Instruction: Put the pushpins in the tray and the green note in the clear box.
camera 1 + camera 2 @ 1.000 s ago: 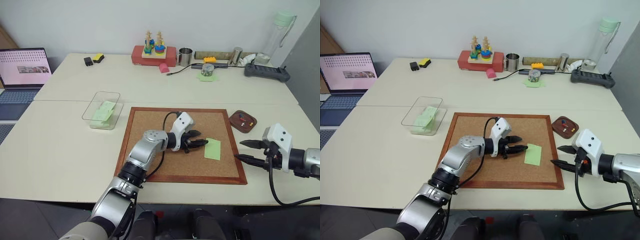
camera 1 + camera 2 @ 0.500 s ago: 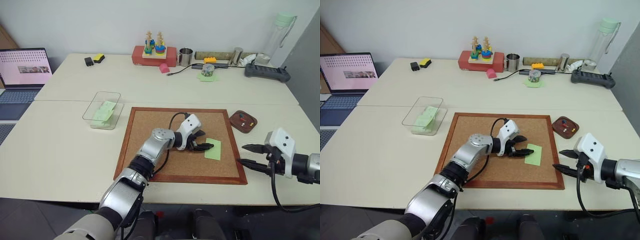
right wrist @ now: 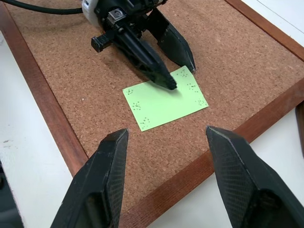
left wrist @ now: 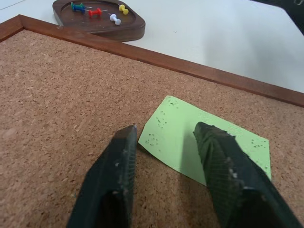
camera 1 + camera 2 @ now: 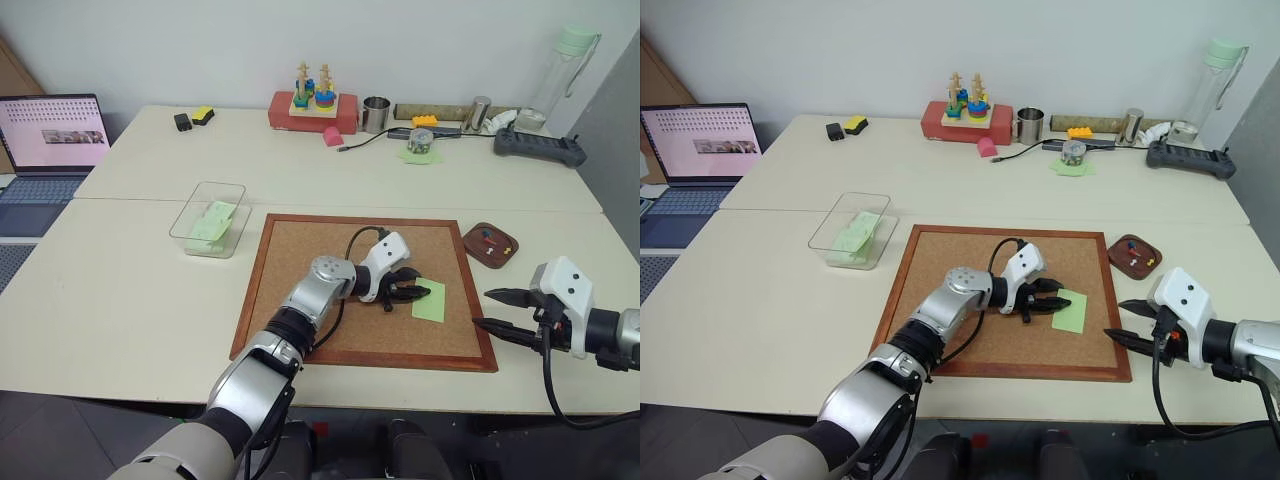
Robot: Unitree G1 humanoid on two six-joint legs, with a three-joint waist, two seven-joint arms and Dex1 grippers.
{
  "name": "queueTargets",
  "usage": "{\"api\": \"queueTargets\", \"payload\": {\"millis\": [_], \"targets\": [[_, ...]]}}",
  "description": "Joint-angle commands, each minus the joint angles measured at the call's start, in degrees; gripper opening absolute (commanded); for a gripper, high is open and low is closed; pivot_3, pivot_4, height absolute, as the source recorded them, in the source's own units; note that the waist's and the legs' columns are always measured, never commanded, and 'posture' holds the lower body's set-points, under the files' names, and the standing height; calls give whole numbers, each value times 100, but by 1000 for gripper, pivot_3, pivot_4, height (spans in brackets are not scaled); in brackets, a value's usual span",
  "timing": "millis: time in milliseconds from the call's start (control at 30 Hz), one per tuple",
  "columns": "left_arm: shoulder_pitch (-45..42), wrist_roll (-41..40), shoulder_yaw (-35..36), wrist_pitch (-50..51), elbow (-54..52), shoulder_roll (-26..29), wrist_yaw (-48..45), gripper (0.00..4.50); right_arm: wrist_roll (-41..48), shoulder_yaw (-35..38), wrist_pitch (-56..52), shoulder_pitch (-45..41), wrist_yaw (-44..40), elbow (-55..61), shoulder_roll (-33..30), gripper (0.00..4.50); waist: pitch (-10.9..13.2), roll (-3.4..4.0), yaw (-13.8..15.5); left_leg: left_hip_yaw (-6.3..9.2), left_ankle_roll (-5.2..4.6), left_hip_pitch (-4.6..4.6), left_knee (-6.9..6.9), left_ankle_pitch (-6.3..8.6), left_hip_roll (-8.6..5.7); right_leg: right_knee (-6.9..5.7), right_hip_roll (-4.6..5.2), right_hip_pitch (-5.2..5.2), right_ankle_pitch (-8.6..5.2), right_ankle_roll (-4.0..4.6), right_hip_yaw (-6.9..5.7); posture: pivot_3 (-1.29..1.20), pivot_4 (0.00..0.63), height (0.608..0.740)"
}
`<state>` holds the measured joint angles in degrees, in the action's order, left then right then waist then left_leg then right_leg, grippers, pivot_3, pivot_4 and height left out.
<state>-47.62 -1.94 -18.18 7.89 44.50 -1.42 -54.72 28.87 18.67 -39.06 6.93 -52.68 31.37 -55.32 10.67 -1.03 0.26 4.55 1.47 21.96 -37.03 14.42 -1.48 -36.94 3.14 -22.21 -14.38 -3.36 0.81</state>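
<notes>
One green note [image 5: 429,300] lies on one corkboard [image 5: 300,290]. One tray [image 4: 99,19] holds four pushpins [image 4: 95,12]. One clear box [image 5: 208,218] stands apart.

text: none legible | laptop [image 5: 52,133] screen, upper left of frame: rows too small to read | labels/brands/numbers: none seen

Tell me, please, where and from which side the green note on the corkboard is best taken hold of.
Probably by its corner edge nearest the left gripper, coming in low from the corkboard's middle. The green note lies thin and flat on the cork, so only an edge offers purchase. The left wrist view shows one finger over the paper and the other on bare cork, straddling that corner.
</notes>
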Motion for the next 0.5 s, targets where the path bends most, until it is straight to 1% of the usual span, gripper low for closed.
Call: {"api": "queueTargets", "payload": {"millis": [33,133,167,267,433,500], "targets": [[158,243,-256,-68,200,-95,-89,1217,103,170,1,-26,28,155,1,2675,-1,0,0,0,0,-1,0,0,0,0,0,0,0,0,-1,0,150,740],[199,283,-249,-145,168,-101,-76,682,108,143,16,-63,28,127,-5,2675,-1,1,0,0,0,-2,0,0,0,-1,0,1,0,0,0,0,150,740],[210,288,-243,-161,155,-106,-72,437,105,134,24,-71,26,118,-7,2675,-1,1,0,0,0,-2,0,0,0,-1,0,1,0,0,0,0,150,740],[232,292,-214,-197,99,-113,-81,33,91,90,37,-121,29,91,-11,2675,-2,1,0,0,0,-3,0,0,0,-1,0,2,0,0,0,0,150,740],[312,193,-140,-172,-152,-132,-106,33,71,57,51,-184,38,53,0,2675,-2,1,0,0,0,-3,0,0,1,0,0,2,0,0,0,0,150,740],[372,68,-33,-47,-404,-114,-90,33,60,60,64,-184,41,41,7,2675,-2,1,-1,0,0,-3,0,0,1,-1,0,2,0,0,0,0,150,740]]}}
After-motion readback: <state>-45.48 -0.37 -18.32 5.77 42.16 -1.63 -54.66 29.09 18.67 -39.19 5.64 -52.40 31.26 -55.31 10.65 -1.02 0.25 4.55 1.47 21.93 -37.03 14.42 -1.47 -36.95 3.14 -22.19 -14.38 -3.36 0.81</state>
